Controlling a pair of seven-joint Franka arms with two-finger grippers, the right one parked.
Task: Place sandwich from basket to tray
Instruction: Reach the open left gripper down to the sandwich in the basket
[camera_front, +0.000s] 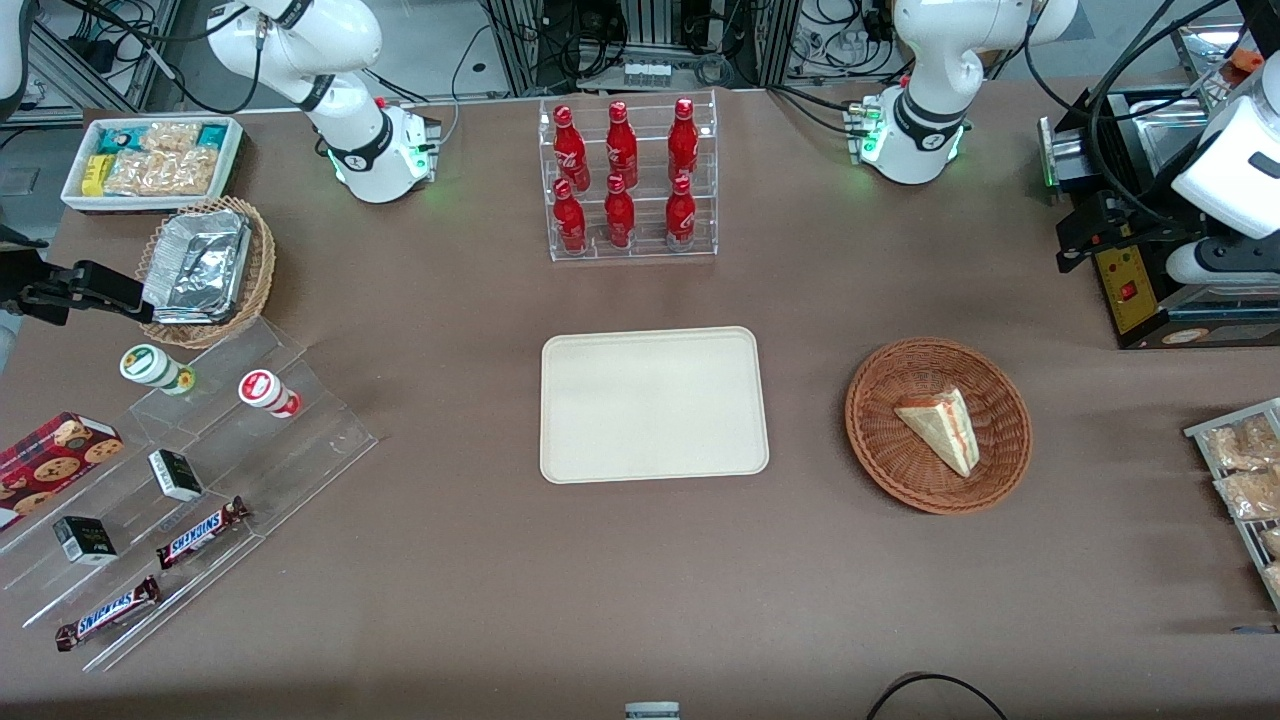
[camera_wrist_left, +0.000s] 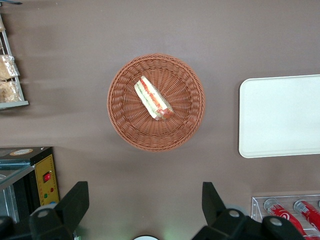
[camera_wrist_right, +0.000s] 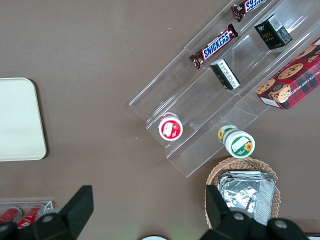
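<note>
Sandwich (camera_front: 941, 427) lies in basket (camera_front: 880, 455) (cut edge up). Tray (camera_front: 654, 405) sits beside it, apart. Gripper (camera_wrist_left: 145, 207) hangs high above the table near the basket, fingers (camera_wrist_left: 75, 200) spread wide, holding nothing.

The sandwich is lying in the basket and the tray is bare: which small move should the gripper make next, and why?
Probably lower the gripper toward the sandwich and centre over it. Its fingers are spread wide and hold nothing, it hangs high above the table, and the sandwich lies untouched in the basket. The tray beside the basket is waiting.
</note>
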